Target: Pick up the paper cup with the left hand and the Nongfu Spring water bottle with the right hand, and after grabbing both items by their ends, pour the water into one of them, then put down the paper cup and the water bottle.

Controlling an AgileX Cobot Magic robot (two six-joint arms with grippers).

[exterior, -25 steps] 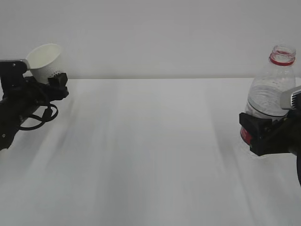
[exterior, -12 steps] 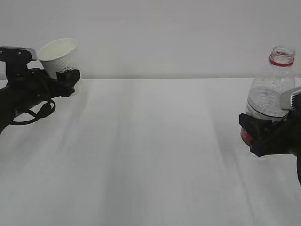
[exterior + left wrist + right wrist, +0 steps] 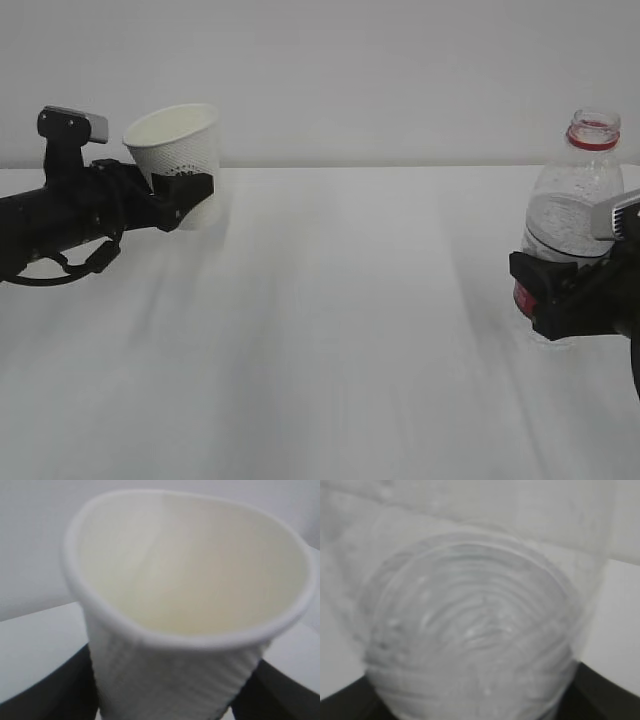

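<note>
Left hand: jaws closed on the lower body of the paper cup, pads on either side near the base. Cup is lifted off the white table, at the left of the exterior view, roughly level with the far table edge. In the left wrist view the cup fills the frame; rim is squeezed out of round and the inside looks dry and empty.

Right hand: jaws clamped around the label band of the Nongfu Spring water bottle, low on its body, at the far right. Whether the bottle base rests on the table or hangs just above it cannot be told. The right wrist view shows only a blurred ribbed bottle wall.

Handling, judged. Cup: very light, thin-walled, soft; the deformed rim says the grip already bends it, so more squeeze risks collapse. A low hold near the stiffer base suits it. Bottle: clear ribbed plastic, heavier with the water inside, somewhat compliant and likely slick; ribs and label give purchase. No cap visible on the red-ringed neck, so tipping will spill.

Orientation. Cup long axis near vertical, mouth up, tilted slightly toward the camera and left. Bottle long axis upright, neck up. The two are well apart, with bare table between them.
</note>
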